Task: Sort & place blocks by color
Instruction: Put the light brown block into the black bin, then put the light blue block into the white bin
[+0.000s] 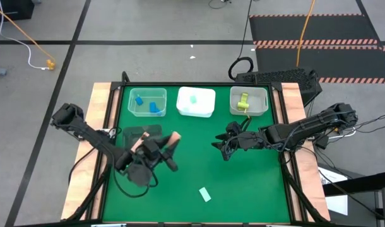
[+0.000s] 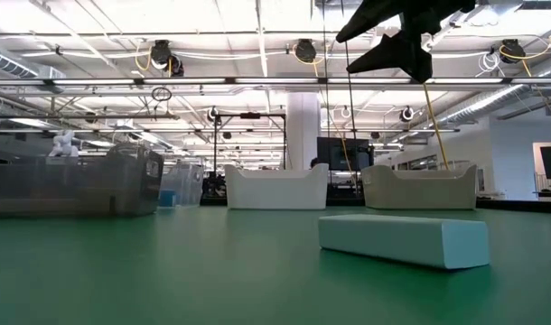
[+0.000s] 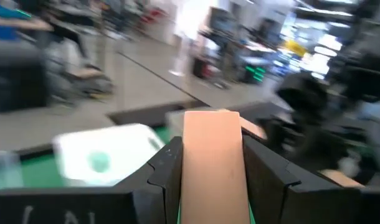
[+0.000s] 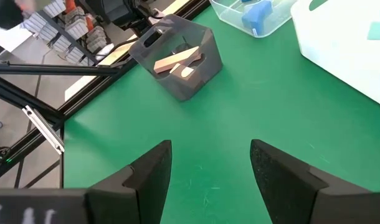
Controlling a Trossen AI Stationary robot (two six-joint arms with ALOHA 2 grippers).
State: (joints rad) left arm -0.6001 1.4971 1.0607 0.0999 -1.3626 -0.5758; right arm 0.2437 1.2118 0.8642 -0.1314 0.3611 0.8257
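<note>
My left gripper [image 1: 169, 149] is at the table's middle left, shut on a salmon pink bar [image 1: 174, 140]. Next to it stands a dark bin [image 4: 177, 59] with two salmon blocks inside. Along the far edge are a clear bin with blue blocks [image 1: 147, 102], a white bin with a mint block [image 1: 195, 101] and a clear bin with a yellow-green block [image 1: 248, 101]. A mint bar [image 1: 205, 193] lies flat on the table near the near edge, large in the low view [image 2: 402, 239]. My right gripper [image 4: 210, 180] hangs open over bare table right of centre. My left gripper pinches the salmon pink bar [image 3: 212, 162] between its two fingers. The bar lies along the fingers, and its free end [image 3: 212, 121] sticks out past the tips toward the far bins. It is lifted clear of the table.
The green table top [image 1: 255, 183] is bare between the mint bar and the bins. Wooden side rails [image 1: 101, 107] run along the left and right edges. A dark case [image 1: 278, 77] sits behind the far right corner.
</note>
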